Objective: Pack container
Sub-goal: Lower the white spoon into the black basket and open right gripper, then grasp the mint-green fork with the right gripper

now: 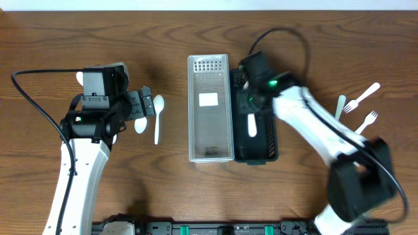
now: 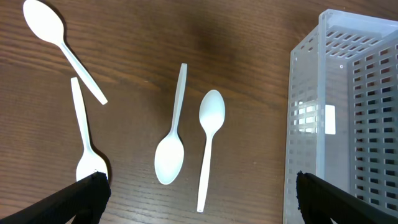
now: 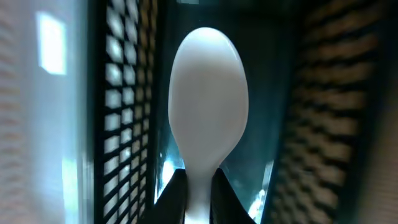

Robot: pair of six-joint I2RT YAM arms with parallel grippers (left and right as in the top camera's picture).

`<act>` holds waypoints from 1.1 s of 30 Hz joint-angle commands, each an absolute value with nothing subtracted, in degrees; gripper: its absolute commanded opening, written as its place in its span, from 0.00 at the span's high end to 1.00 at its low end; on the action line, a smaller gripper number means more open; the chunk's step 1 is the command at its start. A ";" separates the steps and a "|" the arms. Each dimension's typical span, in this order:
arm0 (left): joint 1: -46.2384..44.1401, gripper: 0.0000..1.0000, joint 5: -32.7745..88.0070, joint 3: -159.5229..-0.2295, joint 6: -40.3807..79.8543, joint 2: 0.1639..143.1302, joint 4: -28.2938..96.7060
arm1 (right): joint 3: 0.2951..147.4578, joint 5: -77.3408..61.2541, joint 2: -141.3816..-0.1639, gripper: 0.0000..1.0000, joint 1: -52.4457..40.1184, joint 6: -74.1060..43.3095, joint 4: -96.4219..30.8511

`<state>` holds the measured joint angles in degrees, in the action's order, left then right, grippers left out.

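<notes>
A clear slotted container (image 1: 210,108) stands mid-table beside a black slotted container (image 1: 267,149). My right gripper (image 3: 199,196) is shut on a white plastic spoon (image 3: 208,106) and holds it inside the black container (image 3: 127,106); the spoon also shows in the overhead view (image 1: 252,124). My left gripper (image 2: 199,199) is open and empty above several white spoons on the table, two of them between its fingers (image 2: 170,155) (image 2: 210,124). The clear container's wall (image 2: 348,118) is at the right of the left wrist view.
Two more white spoons (image 2: 56,37) (image 2: 84,137) lie left of the pair. White forks (image 1: 363,96) (image 1: 366,121) and a pale knife (image 1: 340,104) lie on the table right of the black container.
</notes>
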<state>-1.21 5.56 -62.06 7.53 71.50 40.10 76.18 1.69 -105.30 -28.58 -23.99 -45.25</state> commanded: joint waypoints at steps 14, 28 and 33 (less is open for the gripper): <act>-0.93 0.02 4.89 -63.24 7.55 71.11 40.73 | 82.19 4.32 -95.33 0.58 -22.70 -20.73 -45.80; -0.93 0.02 4.89 -63.24 7.57 71.11 40.71 | 75.94 8.88 -90.63 0.37 7.79 -21.87 -58.17; -0.93 0.02 4.89 -63.24 7.57 71.11 40.71 | 67.88 4.89 -95.74 0.37 11.64 -20.49 -53.45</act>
<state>-1.21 5.58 -62.06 7.51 71.50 40.51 71.13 8.05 -93.62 10.61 -21.80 -54.41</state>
